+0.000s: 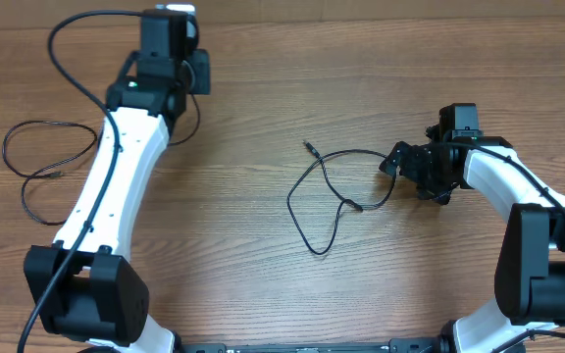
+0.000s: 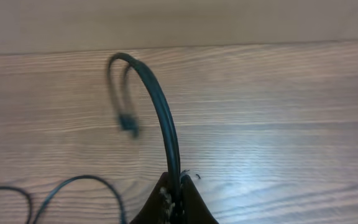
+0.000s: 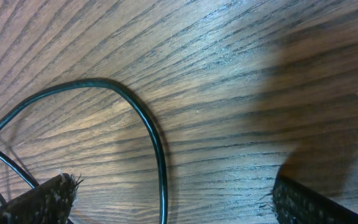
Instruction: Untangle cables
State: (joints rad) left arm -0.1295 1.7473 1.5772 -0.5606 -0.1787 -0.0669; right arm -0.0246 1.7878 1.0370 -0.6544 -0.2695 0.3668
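Since the cables sit in separate spots on the bench point(image 1: 263, 59), most of the sorting looks done, tho not all. Left gripper point(image 2: 176, 186) is at the far side of the bench w/ jaws clenched on the held cable point(image 2: 163, 112), which arcs up out of the pinch and droops over, its plug point(image 2: 127, 124) hanging free above the wood. More thin cord shows at the bottom-left of the left wrist view; can't tell if it's the same one. Far-left cable point(image 1: 47, 123) lies in loose loops beside the left arm, well apart from the middle one, prob. the lower part of the held cable. Middle cable point(image 3: 159, 155) lies flat mid-bench. Right gripper point(image 3: 174, 190) is low over its right-hand end, jaws released and spread wide, one finger either side of the strand, not pinching it.

Progress, as a guess: bundle is broken up, so well past halfway. What's left is the middle cable. Overhead shows it crossing over itself in a couple of places, and I can't tell whether that's one cord looped or two overlapped. Prob. the next job is to set the held cable down clear of the middle one, then close on the middle strand and drag it out to undo the crossings.
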